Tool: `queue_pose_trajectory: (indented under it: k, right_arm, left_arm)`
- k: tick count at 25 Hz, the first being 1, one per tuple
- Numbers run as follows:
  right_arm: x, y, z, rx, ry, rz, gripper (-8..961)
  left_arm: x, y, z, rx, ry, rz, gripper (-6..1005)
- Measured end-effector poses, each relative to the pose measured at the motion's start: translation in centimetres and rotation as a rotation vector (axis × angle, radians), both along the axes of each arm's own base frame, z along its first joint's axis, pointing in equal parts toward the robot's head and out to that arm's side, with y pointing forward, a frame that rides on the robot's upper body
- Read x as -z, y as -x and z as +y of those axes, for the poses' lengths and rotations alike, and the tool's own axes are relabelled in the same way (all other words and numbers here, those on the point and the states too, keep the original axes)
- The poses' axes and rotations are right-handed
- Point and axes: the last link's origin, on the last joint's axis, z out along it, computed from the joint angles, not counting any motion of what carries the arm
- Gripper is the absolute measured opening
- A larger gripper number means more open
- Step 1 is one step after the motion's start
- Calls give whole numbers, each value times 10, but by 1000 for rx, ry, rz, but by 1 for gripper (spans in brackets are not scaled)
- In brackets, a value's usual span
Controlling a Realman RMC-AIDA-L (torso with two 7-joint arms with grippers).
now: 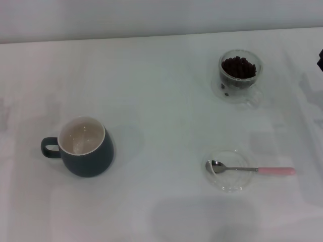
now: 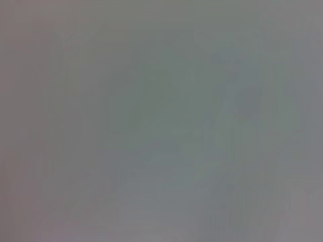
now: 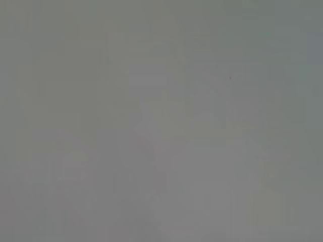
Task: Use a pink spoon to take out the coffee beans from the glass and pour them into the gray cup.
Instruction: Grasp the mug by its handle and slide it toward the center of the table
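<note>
The pink spoon (image 1: pixel 252 170) lies with its metal bowl on a flat clear glass saucer (image 1: pixel 228 170) at the front right, its pink handle pointing right. The glass (image 1: pixel 240 75) stands at the back right and holds the coffee beans (image 1: pixel 238 67). The gray cup (image 1: pixel 86 146) stands at the front left, handle to the left, white inside with no beans showing in it. Neither gripper shows in the head view, except a small dark part at the right edge (image 1: pixel 320 58). Both wrist views show only plain grey surface.
The white table (image 1: pixel 161 101) stretches between the cup and the glass. Its back edge meets a pale wall at the top of the head view.
</note>
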Motion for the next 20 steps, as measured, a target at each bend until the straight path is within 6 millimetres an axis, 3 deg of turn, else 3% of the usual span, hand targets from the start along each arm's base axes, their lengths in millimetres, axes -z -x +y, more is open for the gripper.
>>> queue_pose_trajectory:
  k: [12,17,20]
  right_arm:
    - [0,0,0,1,-1,2,875]
    - [-1,1,2,-5,-4,-4,874]
    - [-5,1,4,-6,-13,-11,874]
  left_arm:
    - [-2,2,-6,-1,-19,1,800]
    - [-3,6,-19,5,-36,2,799]
    - [-2,15,-50,-5,-54,-21,799]
